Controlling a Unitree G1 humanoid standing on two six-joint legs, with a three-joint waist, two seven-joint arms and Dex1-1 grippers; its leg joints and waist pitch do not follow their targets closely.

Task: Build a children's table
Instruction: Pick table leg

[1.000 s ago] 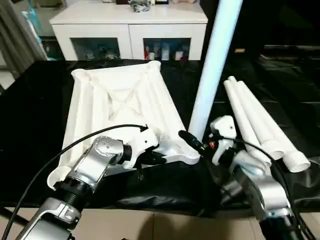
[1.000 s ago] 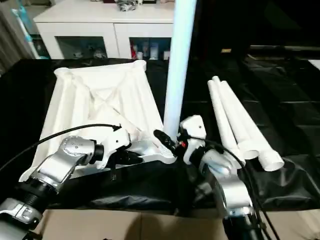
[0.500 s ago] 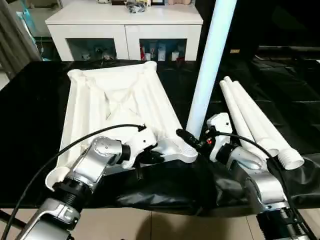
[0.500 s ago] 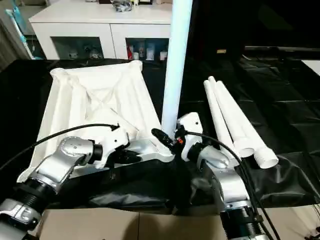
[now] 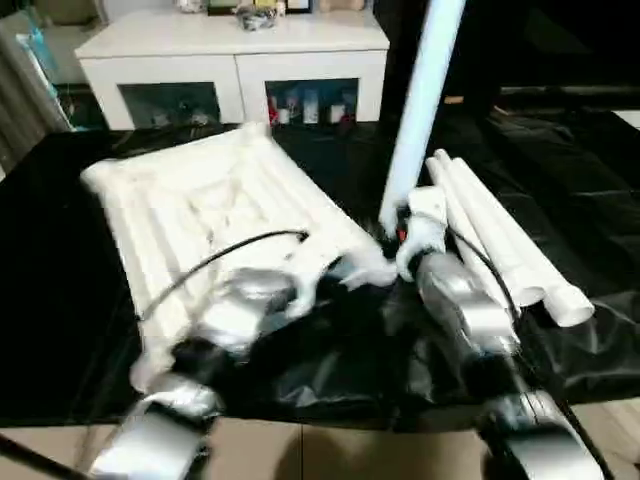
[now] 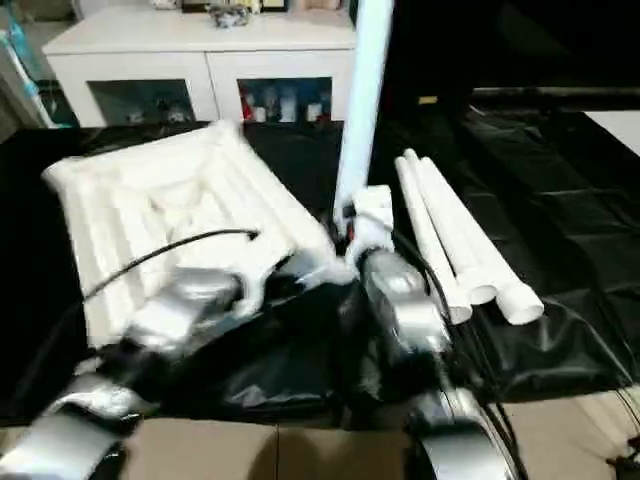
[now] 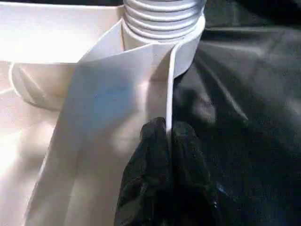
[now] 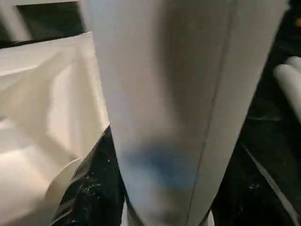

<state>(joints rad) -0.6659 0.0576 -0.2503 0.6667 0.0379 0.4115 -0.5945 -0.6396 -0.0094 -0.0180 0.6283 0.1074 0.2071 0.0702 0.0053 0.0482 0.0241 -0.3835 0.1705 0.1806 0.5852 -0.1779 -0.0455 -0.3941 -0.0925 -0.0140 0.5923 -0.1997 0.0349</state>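
On black sheeting, head views: table top (image 5: 190, 210) lying underside up; one leg (image 5: 418, 110) upright at its near corner socket, three spare legs (image 6: 450, 235) just beside.

Left wrist view: left gripper (image 7: 168, 141) pinched tight on the top's thin rim beside the ribbed leg end.

Right wrist view: right gripper (image 8: 160, 207) half-spread, clasping the upright leg.

Step judged: seating first leg; next, press or twist it home while steadying.

Writing: none legible.
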